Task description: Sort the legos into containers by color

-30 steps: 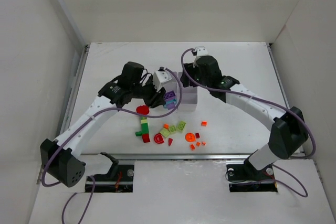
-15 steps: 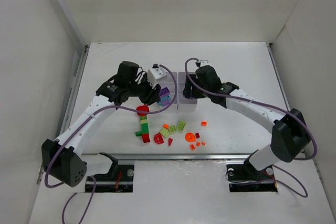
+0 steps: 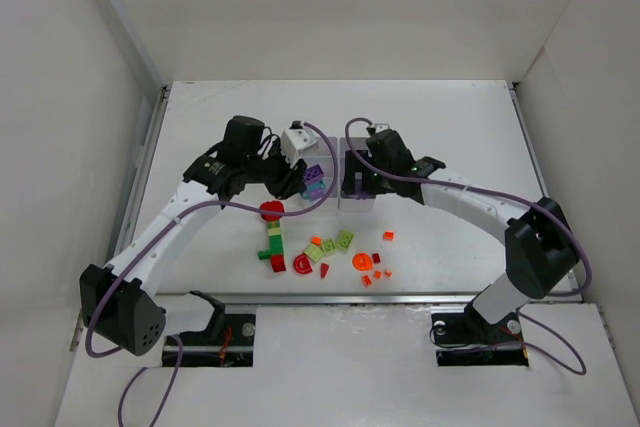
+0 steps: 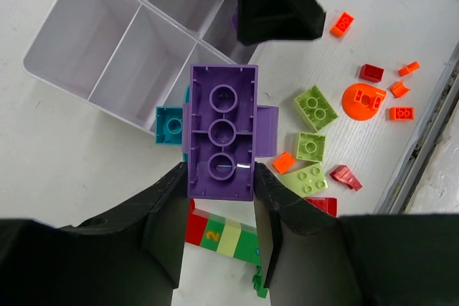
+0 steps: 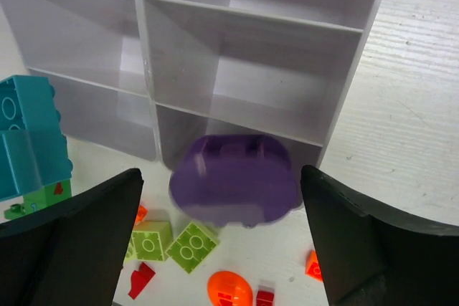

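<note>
Top view: the right gripper (image 3: 358, 185) has swung down over the organiser's (image 3: 360, 205) near end, and the left gripper (image 3: 305, 184) has eased back to its nine o'clock; loose legos (image 3: 335, 252) lie at six. Left wrist: fingers clenched on a purple brick (image 4: 222, 116), with a teal brick (image 4: 169, 125) at its nine. Right wrist: fingers spread wide around a blurred purple piece (image 5: 233, 180), seemingly released over the nearest compartment, so probably one purple sorted
</note>
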Motion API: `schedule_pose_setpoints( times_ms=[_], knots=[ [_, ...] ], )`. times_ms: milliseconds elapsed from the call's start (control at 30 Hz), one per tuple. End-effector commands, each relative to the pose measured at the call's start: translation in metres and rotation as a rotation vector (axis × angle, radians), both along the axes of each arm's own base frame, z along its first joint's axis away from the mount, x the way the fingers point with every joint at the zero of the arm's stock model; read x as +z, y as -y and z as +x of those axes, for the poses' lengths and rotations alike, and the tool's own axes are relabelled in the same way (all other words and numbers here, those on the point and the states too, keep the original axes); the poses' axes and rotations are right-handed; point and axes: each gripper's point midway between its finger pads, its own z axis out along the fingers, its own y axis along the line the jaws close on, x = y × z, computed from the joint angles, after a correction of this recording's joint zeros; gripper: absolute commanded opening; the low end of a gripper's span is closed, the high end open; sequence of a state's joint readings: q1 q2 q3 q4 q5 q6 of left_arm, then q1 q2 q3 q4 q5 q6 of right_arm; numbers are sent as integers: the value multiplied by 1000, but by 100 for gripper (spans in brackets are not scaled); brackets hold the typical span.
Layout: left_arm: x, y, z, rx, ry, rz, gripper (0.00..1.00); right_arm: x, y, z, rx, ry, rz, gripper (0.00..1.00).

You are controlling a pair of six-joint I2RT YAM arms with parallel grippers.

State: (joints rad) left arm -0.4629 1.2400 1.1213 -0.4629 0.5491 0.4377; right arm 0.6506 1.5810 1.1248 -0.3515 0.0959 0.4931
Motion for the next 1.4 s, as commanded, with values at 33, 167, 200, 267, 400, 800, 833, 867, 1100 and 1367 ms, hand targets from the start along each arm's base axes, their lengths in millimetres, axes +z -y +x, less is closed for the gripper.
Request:
schedule_pose_setpoints(
  times_ms=[33, 167, 200, 267, 400, 800, 833, 867, 1100, 1367],
  knots=[
    [26, 8, 4, -43, 83, -51, 0, 45, -13, 7, 26, 99, 69, 100],
    [27, 10, 2, -59, 78, -62, 0, 81, -10, 8, 54, 208, 92, 100],
    [27, 10, 2, -64, 85, -59, 0, 90, -9, 8, 65, 239, 97, 100],
    [27, 11, 1, -72, 82, -65, 0, 113, -4, 6, 101, 321, 93, 100],
    [32, 13, 0, -93, 93, -76, 0, 135, -4, -7, 259, 430, 63, 100],
    [74, 36, -36, -394, 166, -158, 0, 174, -19, -86, 838, 890, 95, 100],
    [78, 37, -40, -415, 169, -169, 0, 176, -22, -88, 862, 915, 106, 100],
    [79, 40, -46, -453, 158, -186, 0, 179, -24, -92, 883, 929, 124, 100],
    [104, 47, -65, -589, 167, -259, 0, 180, -44, -93, 962, 941, 181, 100],
    [108, 48, -70, -642, 195, -266, 0, 174, -52, -91, 1023, 952, 166, 100]
  ],
)
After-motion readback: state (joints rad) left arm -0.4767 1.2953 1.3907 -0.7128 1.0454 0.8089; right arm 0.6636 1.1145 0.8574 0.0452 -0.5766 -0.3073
